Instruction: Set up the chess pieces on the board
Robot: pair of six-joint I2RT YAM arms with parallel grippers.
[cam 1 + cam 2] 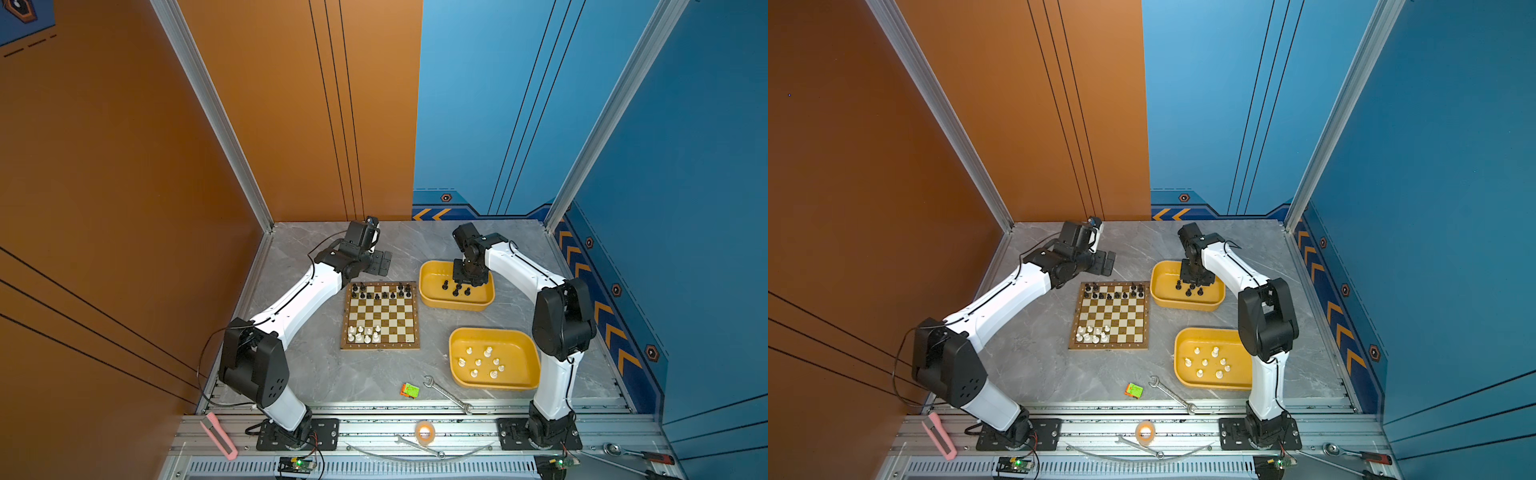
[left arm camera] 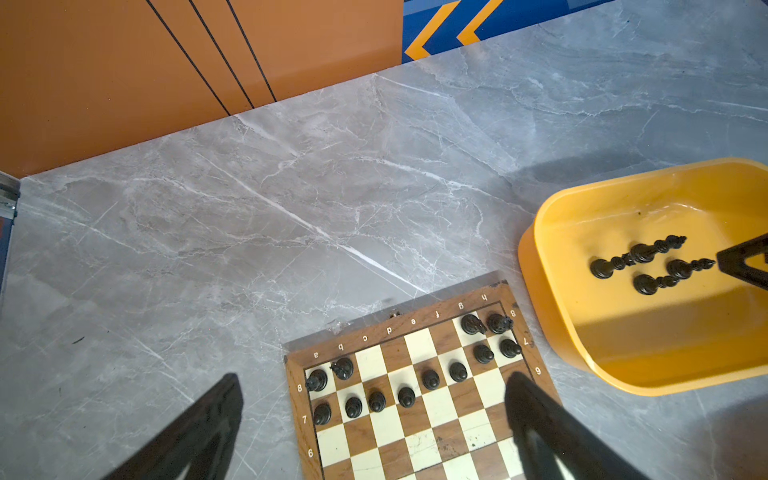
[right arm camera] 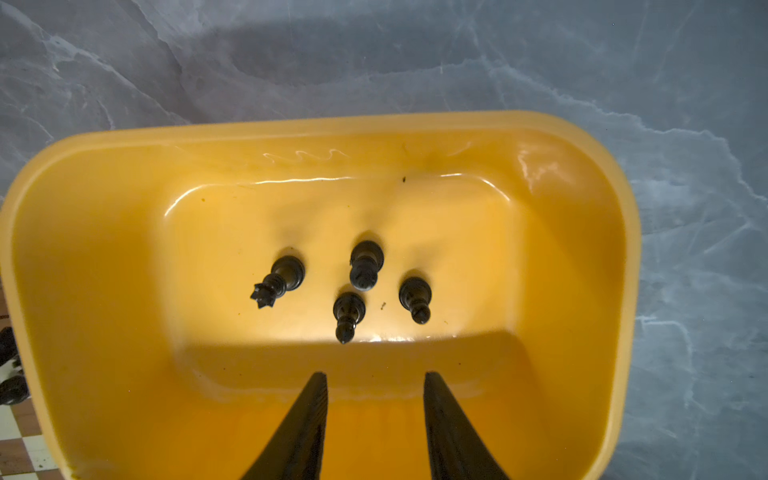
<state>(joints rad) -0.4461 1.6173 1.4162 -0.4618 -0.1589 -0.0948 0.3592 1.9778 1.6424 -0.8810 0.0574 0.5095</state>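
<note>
Top view first: the grey table (image 1: 316, 370) carries everything, with the board (image 1: 384, 318) as the reference. Two yellow trays stand right of the board, the far tray (image 1: 424, 291) beside its far right corner and the near tray (image 1: 494, 384) beside its near right corner. The right gripper (image 3: 375, 376) hangs inside the far tray, its jaws partly apart with nothing between them. The left gripper (image 2: 372, 380) hovers just beyond the board's far edge, jaws fully apart and empty. The placed black pieces (image 1: 382, 293) occupy the board's two far rows, and four squares in the middle of the last row are free. The placed white pieces (image 1: 363, 334) group at its near left corner. The waiting white pieces (image 1: 482, 361) are in the near tray. Four waiting black pieces (image 3: 363, 270) stand upright and close together in the far tray.

I judge the step is to pick one of these. It is better to centre the jaws on the nearest piece (image 3: 348, 316) only, come down straight and close gently on its stem, because the neighbours can fall and the glossy shape may slip
</note>
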